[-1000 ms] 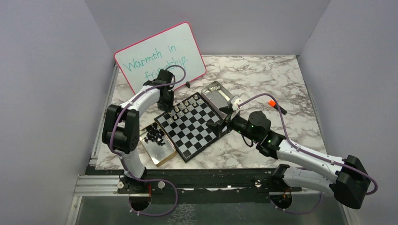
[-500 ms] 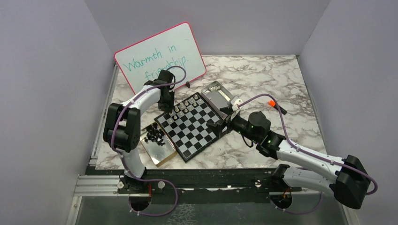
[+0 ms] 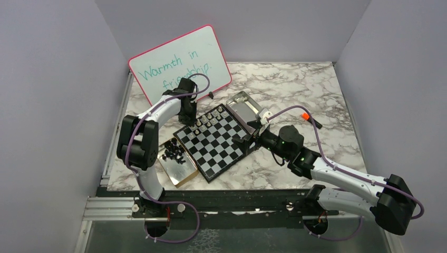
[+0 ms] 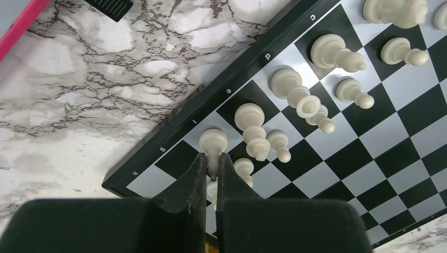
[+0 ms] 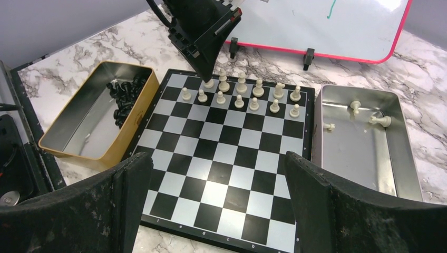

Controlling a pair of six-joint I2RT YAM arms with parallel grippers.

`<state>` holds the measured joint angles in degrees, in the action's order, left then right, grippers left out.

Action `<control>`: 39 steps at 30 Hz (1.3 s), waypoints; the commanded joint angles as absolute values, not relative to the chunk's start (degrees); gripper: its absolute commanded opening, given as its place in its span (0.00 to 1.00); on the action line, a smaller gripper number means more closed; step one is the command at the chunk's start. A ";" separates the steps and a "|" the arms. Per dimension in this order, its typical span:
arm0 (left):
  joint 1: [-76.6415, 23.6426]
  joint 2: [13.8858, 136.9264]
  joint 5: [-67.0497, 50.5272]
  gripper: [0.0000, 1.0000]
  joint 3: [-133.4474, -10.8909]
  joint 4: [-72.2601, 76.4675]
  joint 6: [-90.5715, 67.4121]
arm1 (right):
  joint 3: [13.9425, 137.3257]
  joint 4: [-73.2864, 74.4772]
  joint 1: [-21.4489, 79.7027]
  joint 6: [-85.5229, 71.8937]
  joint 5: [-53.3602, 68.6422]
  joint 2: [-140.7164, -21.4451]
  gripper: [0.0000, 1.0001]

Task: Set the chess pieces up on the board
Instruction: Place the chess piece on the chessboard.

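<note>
the left tool (image 4: 211, 167) is pinched narrow on a cream-white piece (image 4: 213, 141), probably to seat it upright in the back row of the board (image 4: 174, 129), while the right tool (image 5: 219, 158) hangs wide and unloaded.

Top camera: high at 6 o'clock, tilted down toward 12, whole table (image 3: 316, 105) in shot, board (image 3: 216, 141) small at centre. Left wrist camera is in tight, staring down the left gripper (image 4: 212, 157) at a cream piece (image 4: 213, 141) by the board's lettered edge. Right wrist camera sits farther back, framed by the right gripper (image 5: 217, 158), whiteboard (image 5: 327, 21) at 12 o'clock. All 3 share the board.
</note>
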<state>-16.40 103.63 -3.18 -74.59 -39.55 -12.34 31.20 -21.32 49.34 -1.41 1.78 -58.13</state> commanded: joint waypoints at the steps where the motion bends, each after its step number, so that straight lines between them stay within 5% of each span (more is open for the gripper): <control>1: -16.79 104.50 -4.26 0.08 -76.46 -40.22 -12.13 | 31.31 -21.27 49.66 -0.62 0.28 -57.25 1.00; 33: -17.43 106.64 -2.95 0.12 -78.82 -44.85 -12.37 | 31.28 -21.36 49.66 -1.06 -0.34 -57.44 1.00; 39: -17.49 105.67 -3.81 0.32 -79.48 -44.67 -12.13 | 31.14 -21.83 49.66 -0.99 -0.26 -57.49 1.00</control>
<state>-17.23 105.73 -3.07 -77.62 -44.07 -12.56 31.20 -21.30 49.34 -1.43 0.30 -57.82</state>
